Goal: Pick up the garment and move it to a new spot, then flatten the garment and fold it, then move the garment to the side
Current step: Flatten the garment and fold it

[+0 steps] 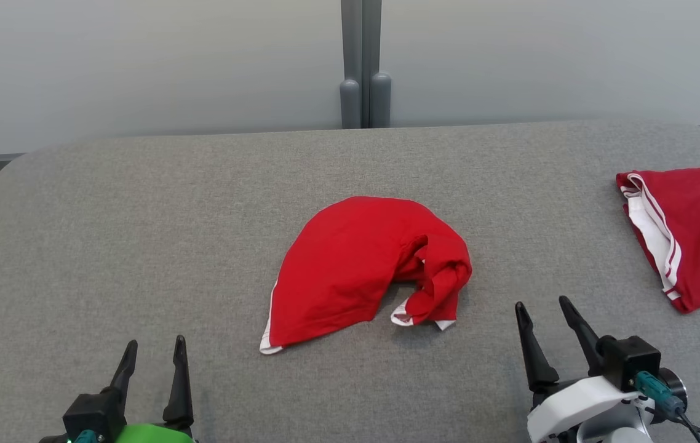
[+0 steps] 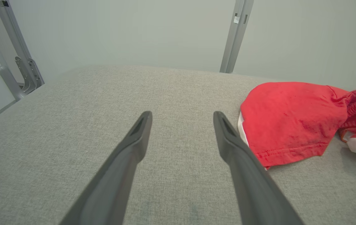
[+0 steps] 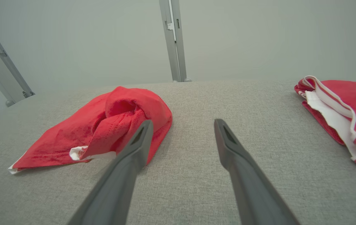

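A second red garment with white striped trim (image 1: 697,237) lies at the grey fabric surface's (image 1: 141,246) right edge. Twin grey posts (image 1: 362,80) stand behind it.

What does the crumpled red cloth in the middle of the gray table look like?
The crumpled red garment is soft, knit-looking fabric with thin white trim at its edges. Its left part lies fairly smooth, ending in a white-edged corner near the robot; its right part is bunched and twisted into a roll. It rests on the middle of the gray padded table. The open left gripper and right gripper are apart from it.
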{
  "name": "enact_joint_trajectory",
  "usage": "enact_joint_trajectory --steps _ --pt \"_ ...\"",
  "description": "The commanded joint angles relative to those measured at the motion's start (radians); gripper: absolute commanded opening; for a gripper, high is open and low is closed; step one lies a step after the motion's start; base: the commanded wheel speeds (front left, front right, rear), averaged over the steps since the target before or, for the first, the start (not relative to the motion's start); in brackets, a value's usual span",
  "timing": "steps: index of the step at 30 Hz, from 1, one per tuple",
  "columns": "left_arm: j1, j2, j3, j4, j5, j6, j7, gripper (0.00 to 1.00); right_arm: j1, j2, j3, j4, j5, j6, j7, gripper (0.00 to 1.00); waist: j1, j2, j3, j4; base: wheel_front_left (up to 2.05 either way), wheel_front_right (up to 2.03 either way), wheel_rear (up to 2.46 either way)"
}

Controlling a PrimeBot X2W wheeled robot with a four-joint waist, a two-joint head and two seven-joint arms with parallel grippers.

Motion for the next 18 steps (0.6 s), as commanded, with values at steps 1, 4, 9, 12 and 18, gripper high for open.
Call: enact_joint_trajectory --steps 1,4,9,12,18 --pt "0.001 0.0 -0.007 0.005 -0.002 -0.004 -0.002 1.0 0.001 -0.001 0.01 0.006 -0.007 -0.002 -0.003 1.0 0.0 0.0 0.002 0.005 0.0 0.0 0.0" --pt "-0.01 0.001 -0.029 0.008 -0.007 -0.006 -0.002 1.0 -0.008 0.0 0.062 0.019 -0.015 -0.002 -0.003 1.0 0.0 0.0 0.01 0.025 0.0 0.0 0.0" --pt "-0.031 0.001 -0.137 0.018 -0.037 -0.007 -0.002 1.0 -0.11 -0.002 0.15 0.141 0.131 -0.002 -0.003 1.0 0.0 0.0 0.077 0.196 0.0 0.0 0.0" --pt "-0.03 0.001 -0.134 0.017 -0.041 -0.007 -0.002 1.0 -0.132 -0.002 0.141 0.175 0.137 -0.002 -0.003 1.0 0.0 0.0 0.088 0.215 0.0 0.0 0.0" --pt "-0.046 0.001 -0.138 0.014 -0.056 -0.007 -0.002 1.0 -0.191 -0.002 0.13 0.27 0.131 -0.002 -0.003 0.12 0.0 0.0 0.11 0.23 0.0 0.0 0.0"
